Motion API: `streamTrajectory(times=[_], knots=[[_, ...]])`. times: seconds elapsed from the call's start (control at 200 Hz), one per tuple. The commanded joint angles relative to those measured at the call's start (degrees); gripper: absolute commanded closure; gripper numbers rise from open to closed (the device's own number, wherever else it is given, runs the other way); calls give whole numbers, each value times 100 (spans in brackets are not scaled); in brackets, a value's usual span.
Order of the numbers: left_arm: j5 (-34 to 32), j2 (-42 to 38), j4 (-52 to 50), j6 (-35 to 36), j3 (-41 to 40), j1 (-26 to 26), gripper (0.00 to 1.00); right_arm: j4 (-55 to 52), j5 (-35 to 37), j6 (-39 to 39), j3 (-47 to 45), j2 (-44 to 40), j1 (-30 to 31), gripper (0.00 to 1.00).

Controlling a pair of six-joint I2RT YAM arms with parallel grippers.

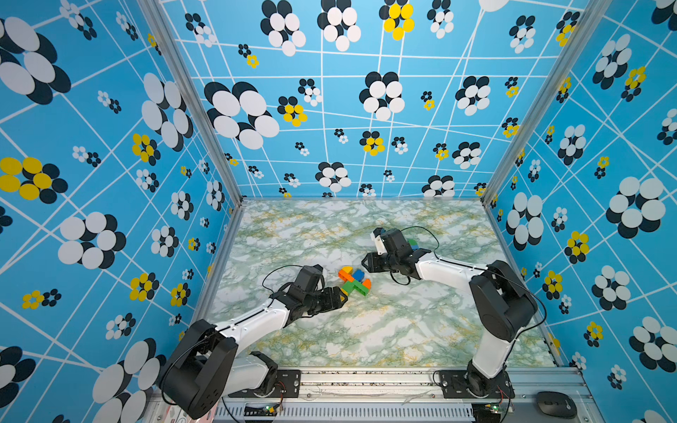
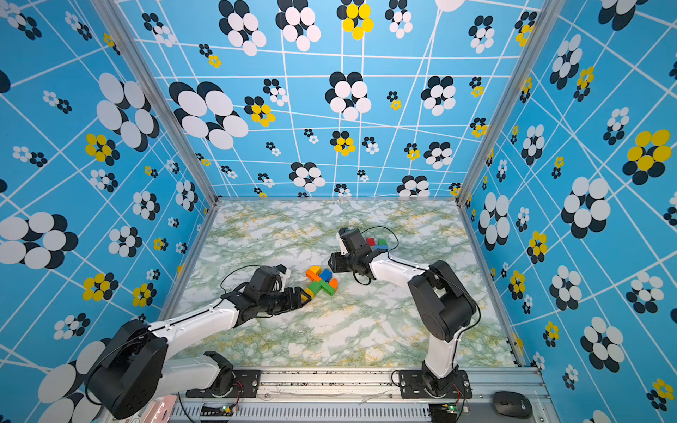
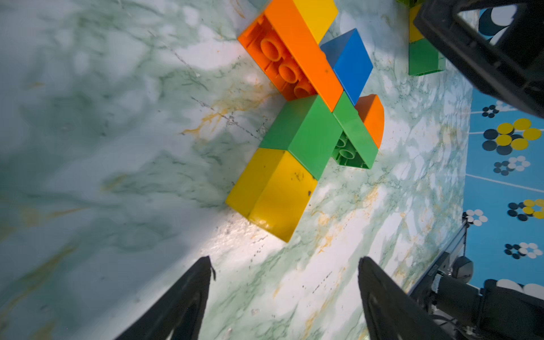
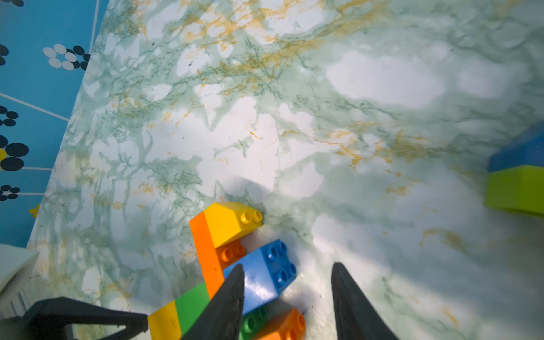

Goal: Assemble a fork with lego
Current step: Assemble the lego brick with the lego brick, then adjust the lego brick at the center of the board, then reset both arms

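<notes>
The lego assembly lies flat near the centre of the desk, between the two hands. The left hand is released, with its jaws spread and nothing between them. The yellow end brick lies just ahead of its fingertips, apart from them. The right hand is released. The blue brick sits partly in the gap beside one finger and clear of the opposite one. The spare bricks lie behind the right arm.

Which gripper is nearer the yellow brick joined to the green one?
Left. The left gripper faces the yellow brick closely; right gripper sits across the assembly, by the blue brick.
</notes>
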Motion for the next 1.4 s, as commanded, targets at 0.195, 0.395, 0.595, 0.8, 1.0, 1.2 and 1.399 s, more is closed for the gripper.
streamTrajectory(times=[0.195,0.395,0.595,0.8,1.0,1.2,1.399], knots=[[-571,531,-620,725,552,601,59,-500,957,55,-952,-1145,789,49],[-544,1313,-680,1049,1013,480,69,-460,1213,399,-1500,-1809,967,50],[-562,1415,-639,919,955,-205,69,-676,1794,518,-1834,-2563,964,51],[-558,1420,-321,630,873,-811,67,-973,2402,646,-2068,-3071,858,50],[-978,494,-456,700,662,-593,41,-984,2822,660,-2518,-3706,422,38],[-1966,-1112,-766,1187,552,633,1,-392,3829,-155,-2871,-4209,-415,1],[-4485,-1382,18,2190,508,1448,1,855,4343,-1733,-3104,-3551,-1439,1]])
